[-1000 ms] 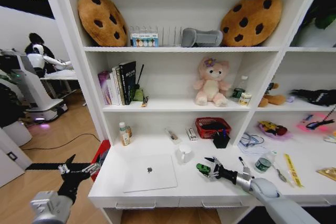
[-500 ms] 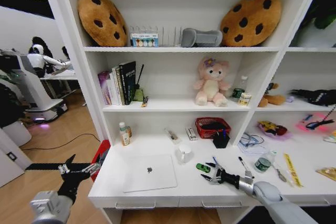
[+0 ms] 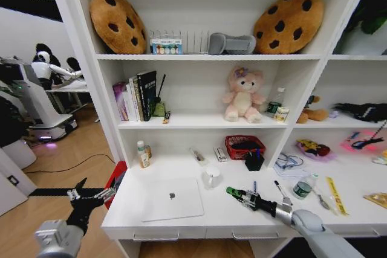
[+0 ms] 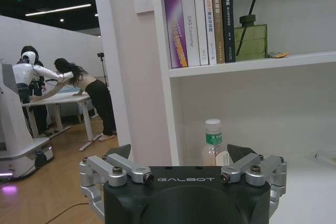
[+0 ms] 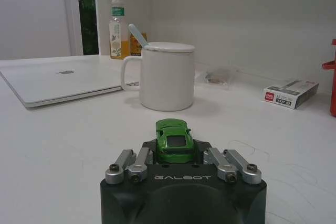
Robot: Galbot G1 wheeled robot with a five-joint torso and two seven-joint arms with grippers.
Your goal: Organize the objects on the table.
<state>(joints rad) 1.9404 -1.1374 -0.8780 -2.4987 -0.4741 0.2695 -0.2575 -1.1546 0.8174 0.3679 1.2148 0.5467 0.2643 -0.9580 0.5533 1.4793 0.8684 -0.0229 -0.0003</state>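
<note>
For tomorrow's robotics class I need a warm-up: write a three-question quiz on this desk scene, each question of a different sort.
1. True or false: the right gripper is shut on the green toy car.
2. Which stands nearest beyond the car? A) white mug B) a red basket C) a pink bear
3. Fill in: the left gripper hangs off the desk's end, fingers ____.

Key: 1 true; 2 A; 3 open.
</note>
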